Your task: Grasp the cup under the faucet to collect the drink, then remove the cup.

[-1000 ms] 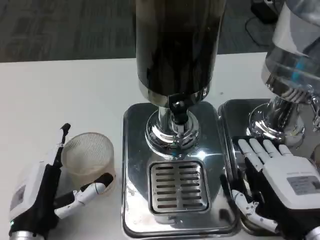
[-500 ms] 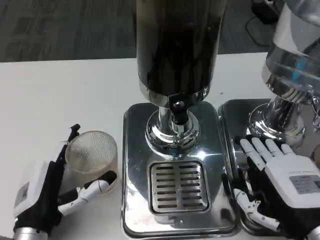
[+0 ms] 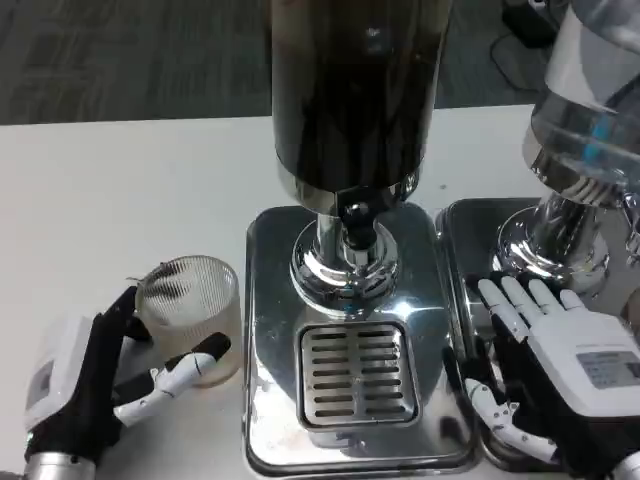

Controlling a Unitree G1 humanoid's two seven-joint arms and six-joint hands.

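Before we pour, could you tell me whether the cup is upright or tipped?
Upright: the cup stands on the table, rim up, held by the left hand.

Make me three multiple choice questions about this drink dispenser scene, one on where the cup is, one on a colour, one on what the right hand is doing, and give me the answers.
1. Where is the cup?
A. on the drip grate
B. on the table left of the dispenser base
C. in the right hand

2. What colour is the table?
A. white
B. black
C. green

3. What is the right hand doing?
A. holding the cup
B. gripping the faucet
C. lying open with nothing in it

Answers: 1 B, the cup stands left of the dispenser base, in the left hand, not on the drip grate. 2 A, the bare tabletop is white. 3 C, its fingers are spread and apart from the faucet.
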